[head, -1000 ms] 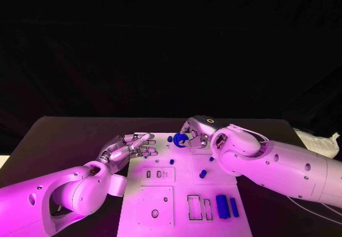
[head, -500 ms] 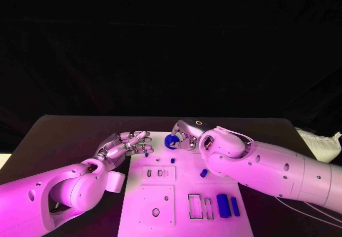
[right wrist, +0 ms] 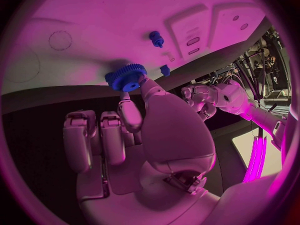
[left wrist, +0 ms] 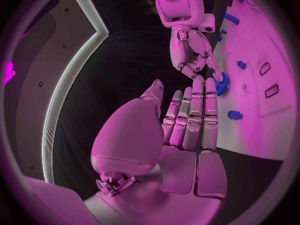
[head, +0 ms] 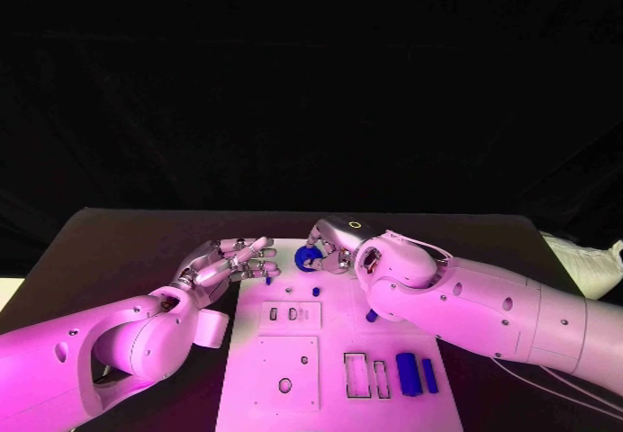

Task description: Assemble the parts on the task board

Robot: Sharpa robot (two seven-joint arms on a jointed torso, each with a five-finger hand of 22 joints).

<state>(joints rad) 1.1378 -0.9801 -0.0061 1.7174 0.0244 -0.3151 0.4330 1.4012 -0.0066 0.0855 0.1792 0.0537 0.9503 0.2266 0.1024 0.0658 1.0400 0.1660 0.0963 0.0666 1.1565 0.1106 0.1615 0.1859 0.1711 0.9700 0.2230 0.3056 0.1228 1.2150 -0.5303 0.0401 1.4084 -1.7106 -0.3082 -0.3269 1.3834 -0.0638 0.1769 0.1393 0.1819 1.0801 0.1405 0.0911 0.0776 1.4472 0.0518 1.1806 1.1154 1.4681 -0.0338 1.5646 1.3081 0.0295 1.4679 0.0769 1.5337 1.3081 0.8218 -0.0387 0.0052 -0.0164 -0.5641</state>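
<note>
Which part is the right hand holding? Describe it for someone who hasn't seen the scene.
Start at the white task board mid-table and go to its far edge. There the right hand holds a blue gear in its fingers. It is round and toothed, unlike the small blue pegs and bars nearby.

Two smooth, rounded white plastic arm shells, dotted with small dark round screw holes. Silver segmented metal left hand [head: 231, 264] and right hand [head: 340, 241]. Small glowing ring marking atop right hand's dark back. Thin pale cable trailing beneath right arm.
</note>
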